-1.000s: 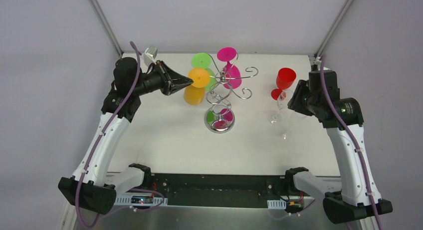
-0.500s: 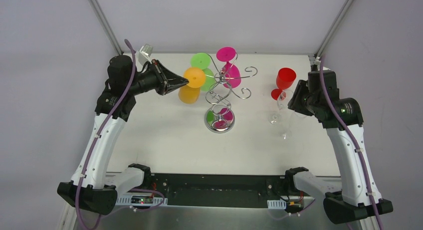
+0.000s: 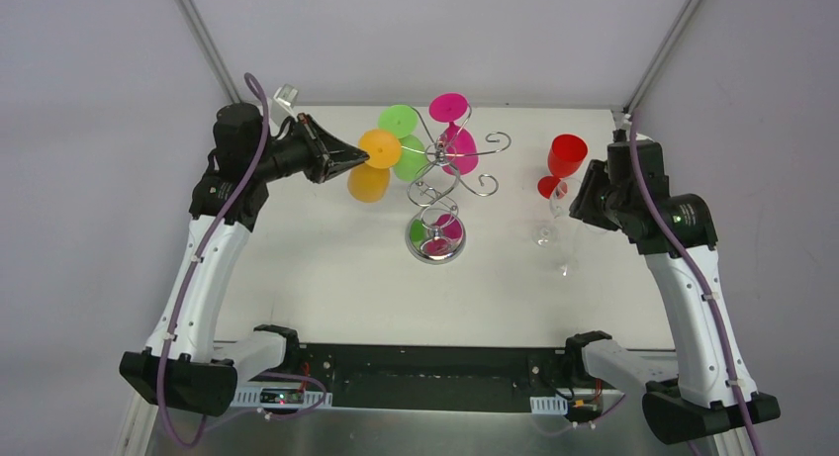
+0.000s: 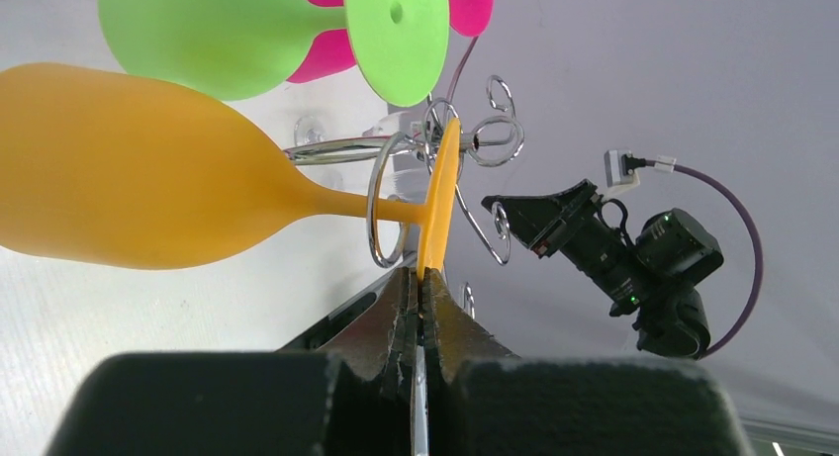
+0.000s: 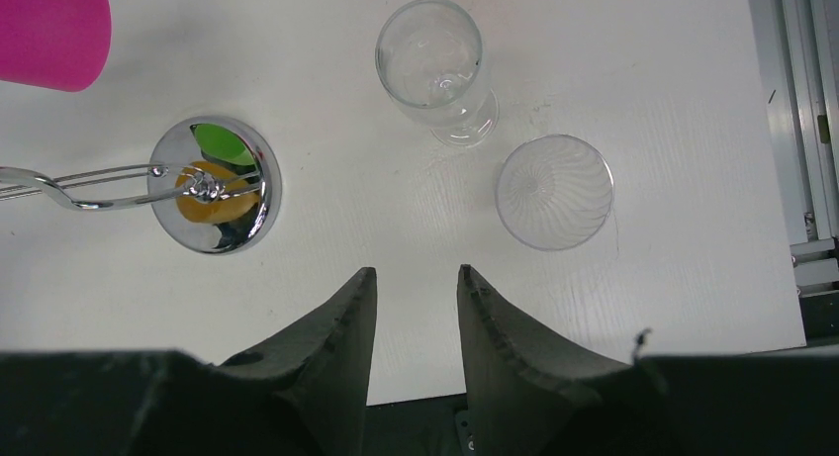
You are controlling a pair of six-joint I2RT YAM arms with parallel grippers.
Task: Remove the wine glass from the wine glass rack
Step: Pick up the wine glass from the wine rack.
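one wrist view shows left tool [image 4: 423,278] pinching orange glass [image 4: 129,194] by its foot; right tool [image 5: 416,283] parted.

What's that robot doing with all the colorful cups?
The left gripper is pinching the flat foot of the orange glass, which hangs on the shiny rack with its stem in a wire loop. A green glass and a pink glass hang there too. The right gripper is open above the table, near two clear glasses and a red glass.
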